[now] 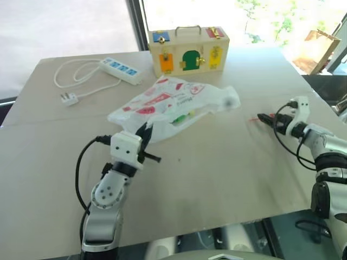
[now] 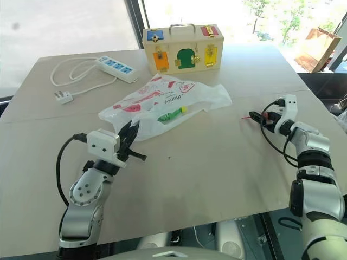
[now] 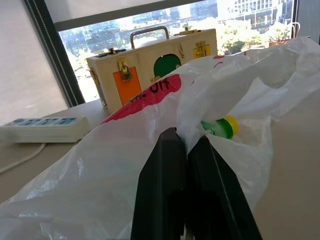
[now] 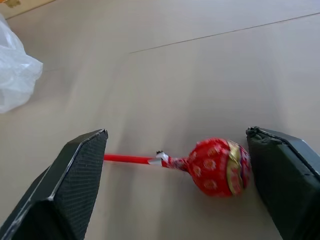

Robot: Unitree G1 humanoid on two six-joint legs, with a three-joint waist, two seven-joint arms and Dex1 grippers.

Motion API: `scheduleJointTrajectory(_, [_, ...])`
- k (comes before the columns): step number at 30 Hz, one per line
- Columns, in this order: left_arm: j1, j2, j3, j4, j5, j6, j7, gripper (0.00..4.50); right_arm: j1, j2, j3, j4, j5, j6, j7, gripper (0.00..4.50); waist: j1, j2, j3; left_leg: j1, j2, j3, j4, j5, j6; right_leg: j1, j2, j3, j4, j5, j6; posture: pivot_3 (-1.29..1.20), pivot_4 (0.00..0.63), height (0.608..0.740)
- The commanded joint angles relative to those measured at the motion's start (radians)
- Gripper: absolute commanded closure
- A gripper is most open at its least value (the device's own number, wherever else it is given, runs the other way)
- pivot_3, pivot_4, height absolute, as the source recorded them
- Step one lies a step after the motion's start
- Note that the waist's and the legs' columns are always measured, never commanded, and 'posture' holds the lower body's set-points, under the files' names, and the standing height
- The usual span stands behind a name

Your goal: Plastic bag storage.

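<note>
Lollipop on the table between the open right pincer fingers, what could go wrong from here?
1. The lollipop lies flat with its round head near one finger of the right pincer; closing may roll it aside.
2. The left pincer pinches thin plastic bag; pulling could tear it or tip out the green bottle.

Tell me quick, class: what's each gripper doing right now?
Left gripper: shut on the bag.
Right gripper: open, fingers either side of a lollipop on the table.

Strong daylight pours through the window [image 1: 81,21] behind the wooden lock box [image 1: 188,50], blowing it out to white glare; the table [image 1: 217,179] is evenly lit with faint, soft shadows.
</note>
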Motion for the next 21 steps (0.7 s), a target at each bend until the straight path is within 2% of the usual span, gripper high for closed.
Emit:
scheduleJointTrajectory(1, [-0.006,0.006,-0.006,-0.052,0.002,0.003,0.014,4.50,0.006,0.004,0.021,-0.002,-0.013,0.003,0.041,1.34,0.000,0.000,0.000,0.000,0.000,0.000,0.000,0.000,0.000,0.000,0.000,0.000,0.000,0.000,0.000,0.00,0.150,0.740])
scheduleJointTrajectory(2, [-0.005,0.006,-0.006,-0.054,0.002,0.004,0.016,4.50,0.010,0.002,0.023,-0.005,-0.014,0.004,0.046,1.96,0.000,0.000,0.000,0.000,0.000,0.000,0.000,0.000,0.000,0.000,0.000,0.000,0.000,0.000,0.000,0.00,0.150,0.740])
scheduleJointTrajectory(4, [-0.001,0.006,-0.006,-0.057,0.003,0.005,0.018,4.50,0.017,-0.001,0.026,-0.009,-0.016,0.012,0.055,2.85,0.000,0.000,0.000,0.000,0.000,0.000,0.000,0.000,0.000,0.000,0.000,0.000,0.000,0.000,0.000,0.00,0.150,0.740])
scheduleJointTrajectory(5, [0.001,0.006,-0.006,-0.059,0.002,0.006,0.019,4.50,0.020,-0.003,0.027,-0.011,-0.017,0.013,0.060,3.52,0.000,0.000,0.000,0.000,0.000,0.000,0.000,0.000,0.000,0.000,0.000,0.000,0.000,0.000,0.000,0.00,0.150,0.740])
scheduleJointTrajectory(6, [0.002,0.006,-0.005,-0.059,0.002,0.006,0.020,4.50,0.022,-0.005,0.028,-0.011,-0.018,0.013,0.062,3.66,0.000,0.000,0.000,0.000,0.000,0.000,0.000,0.000,0.000,0.000,0.000,0.000,0.000,0.000,0.000,0.00,0.150,0.740])
scheduleJointTrajectory(18, [-0.007,0.004,-0.002,-0.047,-0.011,0.011,0.026,4.50,0.099,0.001,0.006,-0.278,0.078,0.150,0.139,3.66,0.001,0.000,0.000,-0.001,0.000,0.000,0.000,0.000,0.000,0.000,-0.001,0.000,0.000,0.000,0.000,0.00,0.150,0.740])
scheduleJointTrajectory(21, [-0.004,0.002,-0.009,-0.049,-0.015,0.008,0.023,4.50,0.114,0.041,0.012,-0.499,0.179,0.297,0.137,3.66,-0.001,0.001,0.000,-0.001,0.000,0.000,0.000,0.000,0.000,-0.001,-0.001,0.000,0.000,0.000,0.000,0.00,0.150,0.740])
